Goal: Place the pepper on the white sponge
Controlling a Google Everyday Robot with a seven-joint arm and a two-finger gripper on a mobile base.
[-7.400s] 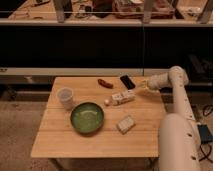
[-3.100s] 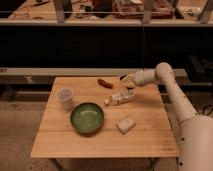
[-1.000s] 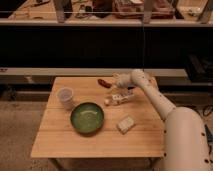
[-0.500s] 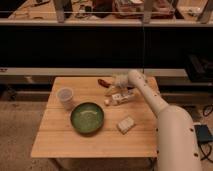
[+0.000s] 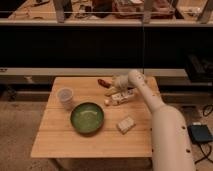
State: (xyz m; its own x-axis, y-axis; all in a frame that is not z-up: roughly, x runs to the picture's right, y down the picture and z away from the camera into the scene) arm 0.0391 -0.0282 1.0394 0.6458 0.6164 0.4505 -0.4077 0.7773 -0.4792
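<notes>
Jaws beside one pepper (image 5: 103,82), one white sponge (image 5: 125,124) apart

dark red pepper (image 5: 103,82) lies beside the claw (image 5: 113,86), beige sponge (image 5: 126,124) well apart

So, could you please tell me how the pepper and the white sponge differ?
The pepper is slender and dark red; the white sponge is blocky and pale. The pepper lies far back beside the gripper; the sponge lies nearer the front. Both rest on the table.

Gripper (image 5: 111,85) at far side of table (image 5: 55,141), just right of pepper (image 5: 103,82). Cup (image 5: 65,96) far-left of bowl (image 5: 87,118); sponge (image 5: 126,124) right of bowl.
</notes>
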